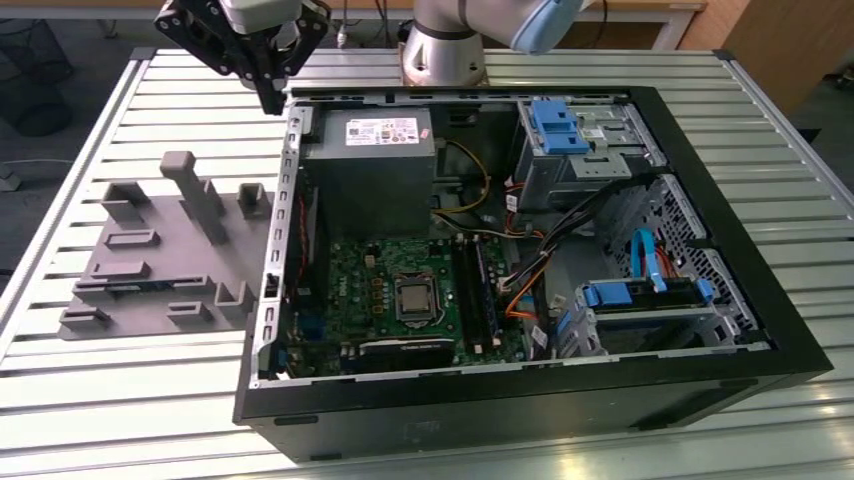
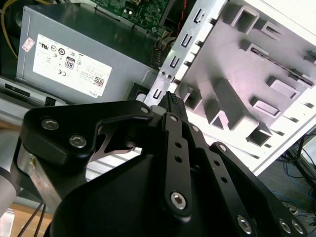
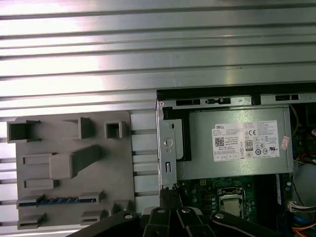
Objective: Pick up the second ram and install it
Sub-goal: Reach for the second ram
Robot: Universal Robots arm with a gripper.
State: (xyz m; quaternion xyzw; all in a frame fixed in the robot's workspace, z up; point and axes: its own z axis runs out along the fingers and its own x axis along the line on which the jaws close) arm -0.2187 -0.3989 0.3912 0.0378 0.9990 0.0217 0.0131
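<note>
1. Second ram (image 3: 49,201), a long thin dark circuit-board strip, is standing on edge in a slot of the pale grey plastic slotted fixture (image 3: 118,163). The fixture is lying on the ribbed aluminium table (image 1: 134,400), just beside the open black computer case (image 1: 534,400).
2. Black two-fingered gripper (image 1: 275,98) is hanging above the case's corner by the grey metal power supply box (image 1: 380,170), well apart from the strip.
3. Jaws are looking closed tip to tip and are gripping nothing. Strip not yet lifted.
4. Risk, as I judge it: the strip is sitting low among raised fixture blocks, so a descent slightly off line would be striking plastic instead of straddling the board.
5. Risk: a pinch off the strip's middle would be letting it tilt, and a tilted board would be jamming at its slot on the green motherboard (image 1: 380,275).
6. Risk: the case's bare steel wall is standing between fixture and motherboard, so a low carry would be clipping it.
</note>
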